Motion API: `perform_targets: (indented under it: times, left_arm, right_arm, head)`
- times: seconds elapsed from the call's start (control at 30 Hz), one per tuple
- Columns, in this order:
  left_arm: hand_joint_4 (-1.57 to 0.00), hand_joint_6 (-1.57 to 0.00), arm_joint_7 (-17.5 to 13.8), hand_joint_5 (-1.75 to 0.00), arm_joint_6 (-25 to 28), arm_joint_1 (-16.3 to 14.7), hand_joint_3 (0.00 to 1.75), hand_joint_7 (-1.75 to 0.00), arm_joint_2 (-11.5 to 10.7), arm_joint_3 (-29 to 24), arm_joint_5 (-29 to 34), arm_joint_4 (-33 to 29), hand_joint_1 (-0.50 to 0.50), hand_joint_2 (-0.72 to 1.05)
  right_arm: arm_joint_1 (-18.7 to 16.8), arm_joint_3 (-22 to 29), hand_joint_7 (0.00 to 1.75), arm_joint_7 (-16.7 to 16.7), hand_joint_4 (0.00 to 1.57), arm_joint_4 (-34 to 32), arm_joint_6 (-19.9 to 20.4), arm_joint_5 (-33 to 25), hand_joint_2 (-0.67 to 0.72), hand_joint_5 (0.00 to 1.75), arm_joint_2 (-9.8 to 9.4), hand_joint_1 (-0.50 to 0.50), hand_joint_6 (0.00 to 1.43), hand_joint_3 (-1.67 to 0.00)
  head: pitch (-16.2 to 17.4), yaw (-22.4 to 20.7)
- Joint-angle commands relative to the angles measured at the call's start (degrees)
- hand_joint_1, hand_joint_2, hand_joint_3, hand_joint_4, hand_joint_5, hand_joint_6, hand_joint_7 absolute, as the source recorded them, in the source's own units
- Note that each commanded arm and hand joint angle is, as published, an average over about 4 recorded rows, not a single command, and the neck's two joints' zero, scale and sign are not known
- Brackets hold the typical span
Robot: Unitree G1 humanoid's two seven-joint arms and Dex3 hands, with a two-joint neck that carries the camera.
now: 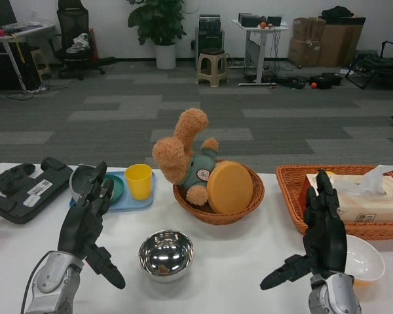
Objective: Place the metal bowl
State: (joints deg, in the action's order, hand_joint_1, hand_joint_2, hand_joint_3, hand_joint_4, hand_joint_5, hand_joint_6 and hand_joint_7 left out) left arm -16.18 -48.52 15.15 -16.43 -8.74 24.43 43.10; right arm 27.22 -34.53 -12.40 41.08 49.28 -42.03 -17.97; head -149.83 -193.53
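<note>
A shiny metal bowl (166, 254) stands upright on the white table (223, 275), near the front and between my two hands. My left hand (88, 226) is raised to the left of the bowl, fingers spread and pointing up, thumb angled down toward the bowl, holding nothing. On the right, my right hand (319, 230) is lifted in the same way, fingers apart, thumb stretched toward the bowl, empty. Neither hand touches the bowl.
A blue tray (128, 199) behind the bowl carries a yellow cup (139, 180), a green dish and a grey bowl. A round wicker basket (242, 208) holds a plush toy (187, 157) and a yellow disc. A rectangular basket (295, 196) with a tissue box (360, 196) and a white bowl (367, 258) sit right. A black device (27, 188) lies far left.
</note>
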Motion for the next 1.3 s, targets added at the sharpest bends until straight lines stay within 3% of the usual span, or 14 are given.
perform_targets:
  times: [0.03,0.23,0.43,1.3]
  left_arm:
    - [0.00,0.00,-0.4,0.00,1.5,-0.1,0.09,-0.02,-0.7,-0.6,0.3,-4.9,-0.48,-0.55]
    - [0.00,0.00,-1.0,0.00,2.6,-0.1,0.09,-0.07,-0.8,-0.6,0.4,-8.9,-0.48,-0.55]
    - [0.00,0.00,-1.0,0.00,3.3,-0.1,0.09,-0.07,-1.1,-0.9,0.5,-11.1,-0.48,-0.55]
    - [0.00,0.00,-1.0,0.00,3.3,-1.8,0.09,-0.07,-1.0,-2.7,2.0,-12.9,-0.48,-0.55]
  right_arm:
    - [0.6,0.5,0.07,0.0,0.11,0.2,0.0,-0.3,0.60,0.00,0.13,-0.46,0.00,0.00]
    - [0.7,0.9,0.07,0.0,0.11,0.5,0.0,-0.3,0.60,0.00,0.22,-0.46,0.00,0.00]
    - [1.2,1.1,0.07,0.0,0.11,0.6,0.0,-0.3,0.60,0.00,0.22,-0.46,0.00,0.00]
    - [1.4,1.0,0.07,0.0,0.11,0.2,0.0,-0.3,0.60,0.00,0.13,-0.46,0.00,0.00]
  head:
    - [-2.9,0.3]
    - [-7.7,1.2]
    - [-9.8,2.0]
    - [-8.0,2.9]
